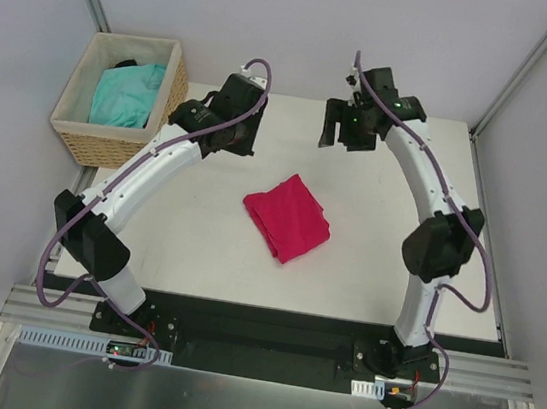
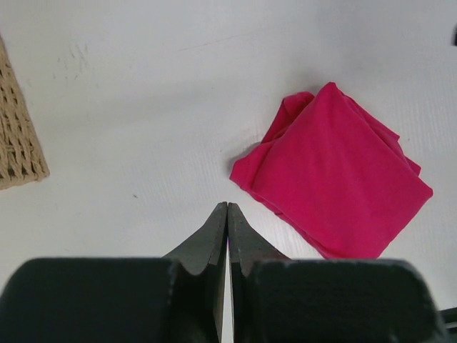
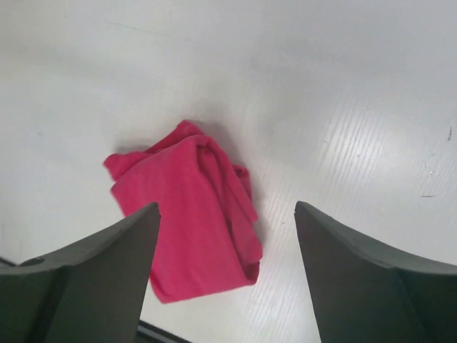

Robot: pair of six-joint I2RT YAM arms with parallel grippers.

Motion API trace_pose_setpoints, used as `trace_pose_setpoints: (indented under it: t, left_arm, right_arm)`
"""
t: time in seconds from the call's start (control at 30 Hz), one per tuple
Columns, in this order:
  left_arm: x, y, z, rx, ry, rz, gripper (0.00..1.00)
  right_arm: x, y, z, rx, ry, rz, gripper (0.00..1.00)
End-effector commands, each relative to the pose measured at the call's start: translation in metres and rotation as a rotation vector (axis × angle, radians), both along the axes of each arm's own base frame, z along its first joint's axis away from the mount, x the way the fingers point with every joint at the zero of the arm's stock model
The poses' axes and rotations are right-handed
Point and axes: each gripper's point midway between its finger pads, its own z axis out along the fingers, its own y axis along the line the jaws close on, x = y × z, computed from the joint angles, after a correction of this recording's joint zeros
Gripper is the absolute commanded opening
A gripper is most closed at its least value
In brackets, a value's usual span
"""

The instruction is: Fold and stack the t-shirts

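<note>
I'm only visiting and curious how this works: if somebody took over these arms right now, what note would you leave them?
Left gripper: shut, empty, above the table.
Right gripper: open, empty, above the table.
Pink tee: mid-table, nothing touching it.
Turquoise tee: bunched in the basket at the far left corner.
Done: the pink tee looks folded, if a bit loosely.
Left: take the turquoise tee out, fold it, and stack the two.
</note>
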Motion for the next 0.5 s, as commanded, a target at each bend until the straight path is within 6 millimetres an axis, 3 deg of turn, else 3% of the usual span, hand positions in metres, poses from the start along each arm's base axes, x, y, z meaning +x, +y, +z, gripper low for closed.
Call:
trace_pose_setpoints:
  t: [0.0,0.03,0.1,0.17,0.2,0.3,0.37,0.47]
  left_arm:
    - [0.006,-0.021,-0.004,-0.052,-0.015,-0.109,0.0]
    - [0.004,-0.027,-0.011,-0.066,0.006,-0.143,0.0]
    - [-0.005,-0.048,-0.025,-0.125,0.068,-0.243,0.0]
    - [-0.01,-0.058,-0.038,-0.161,0.115,-0.274,0.0]
    - [-0.012,-0.061,-0.043,-0.171,0.132,-0.28,0.0]
    - [-0.019,-0.069,-0.058,-0.198,0.187,-0.324,0.0]
    - [-0.02,-0.072,-0.069,-0.196,0.212,-0.342,0.0]
    - [-0.022,-0.074,-0.093,-0.184,0.26,-0.358,0.0]
  right_arm:
    - [-0.043,0.004,0.028,0.099,0.035,0.046,0.79]
    - [-0.048,0.007,0.02,0.11,0.054,0.064,0.76]
    - [-0.06,0.02,0.024,0.184,0.073,0.129,0.73]
    - [-0.066,0.023,0.022,0.193,0.1,0.166,0.54]
    - [-0.07,0.024,0.019,0.195,0.122,0.175,0.38]
    - [-0.077,0.035,0.008,0.233,0.19,0.248,0.06]
    - [-0.077,0.041,-0.003,0.244,0.223,0.283,0.01]
    - [-0.077,0.047,-0.019,0.249,0.27,0.3,0.01]
